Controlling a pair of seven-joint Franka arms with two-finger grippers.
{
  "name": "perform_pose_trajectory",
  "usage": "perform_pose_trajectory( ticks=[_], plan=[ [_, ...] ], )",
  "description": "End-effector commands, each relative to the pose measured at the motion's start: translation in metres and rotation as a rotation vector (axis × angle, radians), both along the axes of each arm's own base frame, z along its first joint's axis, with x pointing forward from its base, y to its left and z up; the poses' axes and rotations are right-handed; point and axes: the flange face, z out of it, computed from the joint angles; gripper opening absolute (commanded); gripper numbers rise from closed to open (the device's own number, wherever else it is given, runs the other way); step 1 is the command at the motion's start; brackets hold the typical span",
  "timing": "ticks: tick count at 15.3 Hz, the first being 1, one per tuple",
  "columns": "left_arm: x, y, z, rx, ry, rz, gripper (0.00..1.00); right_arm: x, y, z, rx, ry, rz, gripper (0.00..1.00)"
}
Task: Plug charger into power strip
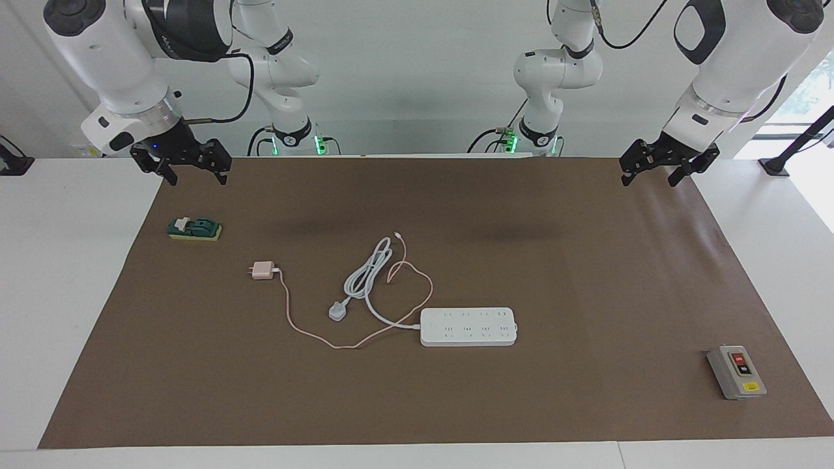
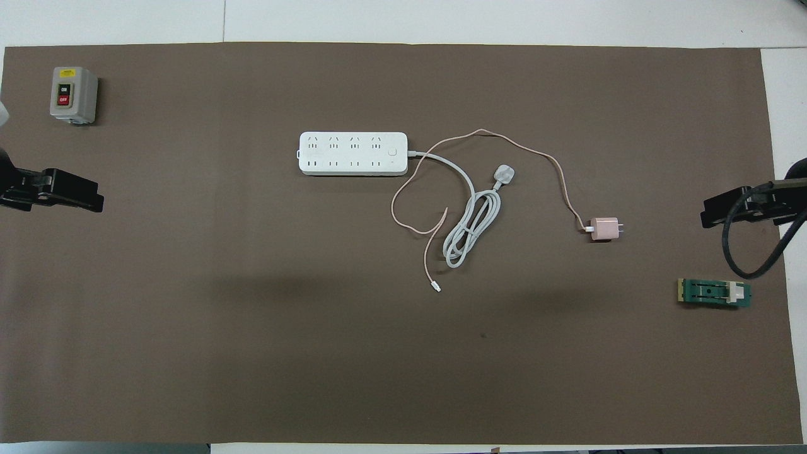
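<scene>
Charger point(image 1: 263, 270) well apart from right hand point(image 1: 184, 167)

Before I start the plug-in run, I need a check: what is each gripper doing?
Left gripper: open, holding nothing, waiting at the mat's edge.
Right gripper: open, holding nothing, above the mat's edge.

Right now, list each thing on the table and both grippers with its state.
Charger: unplugged, lying on its side, cable trailing loose.
Power strip: flat, all sockets empty.
White plug: unplugged, cord partly coiled.
Switch box: untouched, at the left arm's end.
Green switch: untouched, at the right arm's end.
Left gripper: open, empty, waiting.
Right gripper: open, empty, waiting.
</scene>
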Motion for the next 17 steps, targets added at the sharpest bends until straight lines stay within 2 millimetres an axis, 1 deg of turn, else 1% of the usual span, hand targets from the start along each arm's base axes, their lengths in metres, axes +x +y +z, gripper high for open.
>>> perform_pose_trajectory(
  ticks=[1, 7, 9, 11, 12, 14, 15, 17],
  plan=[
    [-0.007, 0.001, 0.004, 0.018, 0.002, 0.007, 1.00, -0.007, -0.002, -0.001, -0.003, -0.012, 0.010, 1.00],
    [-0.007, 0.001, 0.004, 0.018, 0.002, 0.007, 1.00, -0.007, -0.001, 0.000, -0.003, -0.017, 0.013, 1.00],
    [-0.007, 0.002, 0.004, 0.018, 0.002, 0.009, 1.00, -0.007, -0.005, 0.001, -0.003, -0.020, 0.010, 1.00],
    [-0.007, 0.002, 0.004, 0.018, 0.002, 0.009, 1.00, -0.006, -0.018, 0.001, -0.003, -0.025, -0.014, 1.00],
    [-0.007, 0.002, 0.004, 0.018, 0.002, 0.009, 1.00, -0.007, -0.021, 0.002, -0.003, -0.025, -0.021, 1.00],
    [-0.007, 0.002, 0.004, 0.018, 0.002, 0.009, 1.00, -0.007, -0.021, 0.001, -0.003, -0.025, -0.034, 1.00],
    [-0.007, 0.002, 0.004, 0.018, 0.000, 0.009, 1.00, -0.007, -0.022, 0.001, -0.007, -0.035, -0.069, 1.00],
    [-0.007, 0.002, 0.004, 0.018, 0.002, 0.009, 1.00, -0.008, -0.025, -0.003, -0.020, -0.031, -0.215, 1.00]
  ],
)
